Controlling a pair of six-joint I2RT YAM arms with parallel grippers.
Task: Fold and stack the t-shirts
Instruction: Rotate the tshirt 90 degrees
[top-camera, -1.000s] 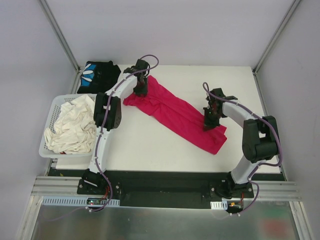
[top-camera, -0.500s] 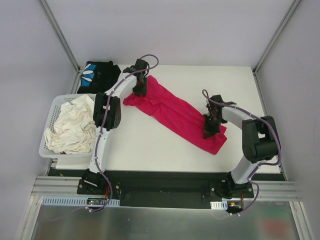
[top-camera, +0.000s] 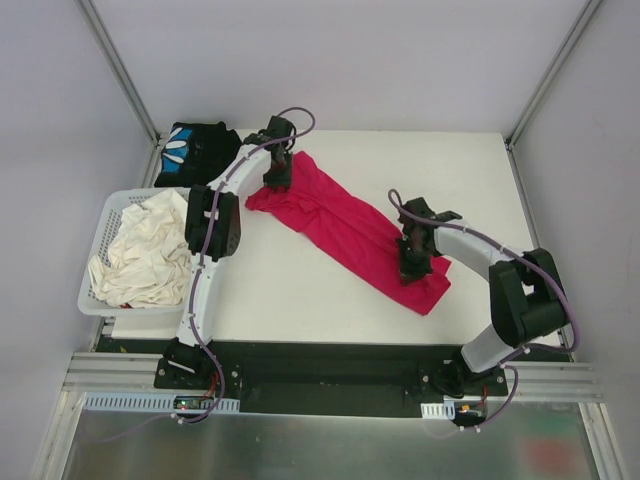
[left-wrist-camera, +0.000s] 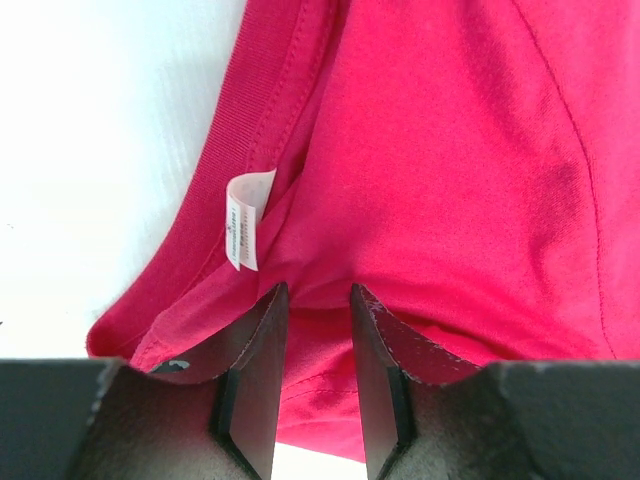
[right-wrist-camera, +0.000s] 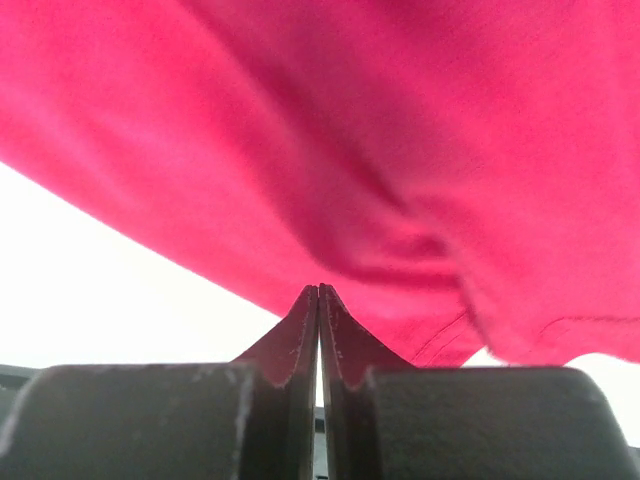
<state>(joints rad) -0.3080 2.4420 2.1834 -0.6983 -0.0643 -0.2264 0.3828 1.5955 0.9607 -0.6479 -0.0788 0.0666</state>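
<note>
Right fingers (right-wrist-camera: 295, 340) nearer the front, magenta-red t-shirt (top-camera: 340, 225) between them.

table (top-camera: 300, 295): white top, center of frame, evenly lit
walls (top-camera: 400, 60): plain pale grey, top and both sides
frame posts (top-camera: 118, 65): metal, slanting, upper left and upper right
rail (top-camera: 110, 378): aluminium, lower edge
floor plate (top-camera: 300, 445): dull metal, bottom

The magenta t-shirt (top-camera: 340, 225) is soft matt cloth; the basket (top-camera: 100, 228) white plastic lattice
</note>
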